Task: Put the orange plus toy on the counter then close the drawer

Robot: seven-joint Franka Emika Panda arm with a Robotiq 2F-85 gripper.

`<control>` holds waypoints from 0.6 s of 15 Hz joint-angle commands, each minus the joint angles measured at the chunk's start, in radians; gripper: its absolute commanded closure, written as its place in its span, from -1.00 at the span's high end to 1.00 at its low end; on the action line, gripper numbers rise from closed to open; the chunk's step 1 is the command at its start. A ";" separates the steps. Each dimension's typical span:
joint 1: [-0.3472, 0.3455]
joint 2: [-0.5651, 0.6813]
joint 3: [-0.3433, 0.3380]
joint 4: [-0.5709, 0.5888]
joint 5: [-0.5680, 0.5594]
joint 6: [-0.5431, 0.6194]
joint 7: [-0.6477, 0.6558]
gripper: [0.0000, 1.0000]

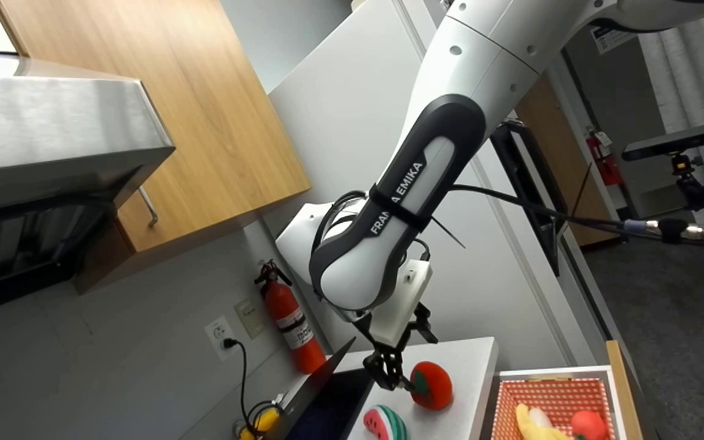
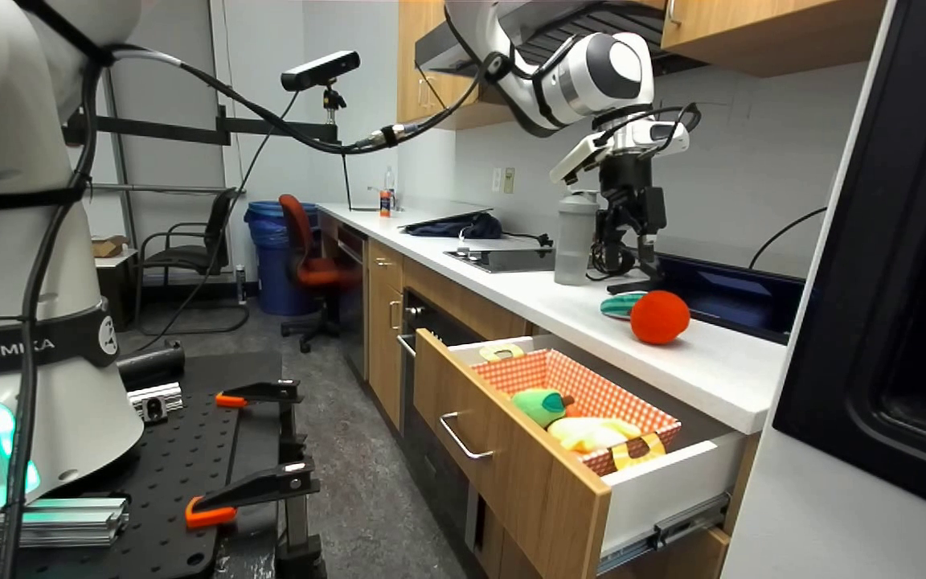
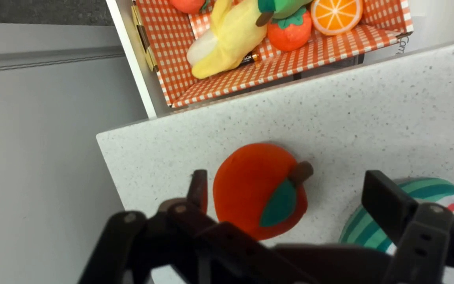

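Note:
The orange plush toy [image 3: 250, 185], round with a brown stem and green leaf, sits on the white counter [image 3: 349, 122]. The toy shows in both exterior views [image 1: 432, 386] [image 2: 660, 318], near the counter's end. My gripper [image 3: 288, 185] is open above the counter. In the wrist view the toy appears between the fingers, nearer the left one, with a narrow gap to it. The gripper also shows in both exterior views [image 1: 414, 363] [image 2: 632, 269], pointing down. The drawer [image 2: 511, 450] is pulled open beside the counter, and it also shows in the wrist view [image 3: 134, 67].
A watermelon toy [image 3: 369, 228] lies by the right finger. A red-checked box [image 3: 168, 55] in the drawer holds a banana toy [image 3: 235, 35], an orange slice [image 3: 336, 14] and tomato toys [image 3: 290, 33]. A dark blue bin [image 2: 736, 297], a clear bottle [image 2: 575, 241] and a fire extinguisher [image 1: 291, 318] stand behind.

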 commanded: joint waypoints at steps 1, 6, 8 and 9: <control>0.010 -0.061 0.020 -0.070 0.030 -0.031 -0.021 1.00; 0.021 -0.139 0.047 -0.191 0.045 -0.021 -0.009 1.00; 0.024 -0.176 0.054 -0.245 0.049 -0.017 -0.003 1.00; 0.025 -0.198 0.058 -0.277 0.052 -0.011 0.001 1.00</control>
